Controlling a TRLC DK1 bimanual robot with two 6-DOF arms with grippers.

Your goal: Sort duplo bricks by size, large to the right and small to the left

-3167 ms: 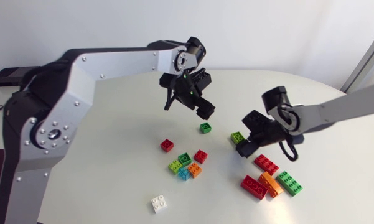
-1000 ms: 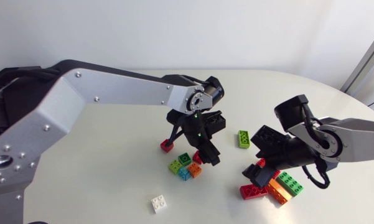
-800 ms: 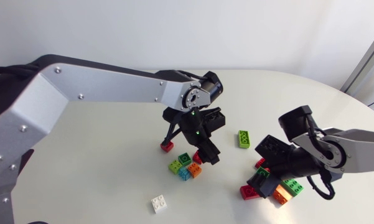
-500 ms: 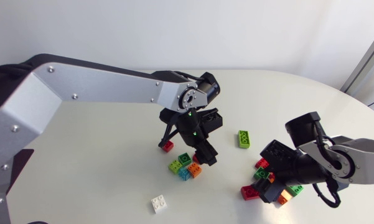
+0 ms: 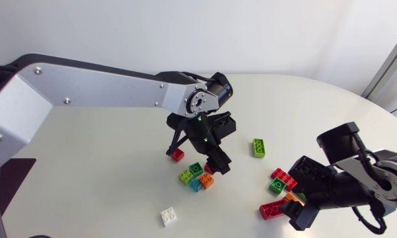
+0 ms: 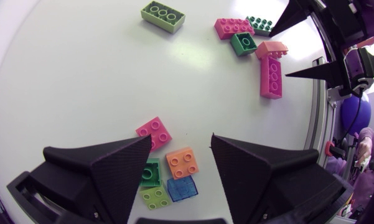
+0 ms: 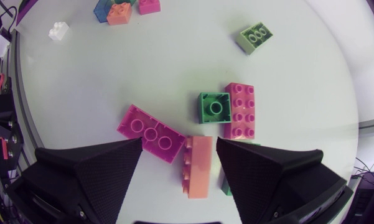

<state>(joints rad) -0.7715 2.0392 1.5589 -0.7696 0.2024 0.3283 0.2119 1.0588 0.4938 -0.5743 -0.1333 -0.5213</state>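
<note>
Right hand is spread wide and empty over the big-brick pile on the desk's right. Just ahead of its fingers, a small green brick sits against a long red brick. That's the wrong side, I'd say, and this arm is nearer. Left hand, also spread, hangs over the small cluster.

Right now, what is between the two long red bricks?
A small green square brick, right beside one red brick and apart from the other red brick. The right wrist view shows it.
</note>
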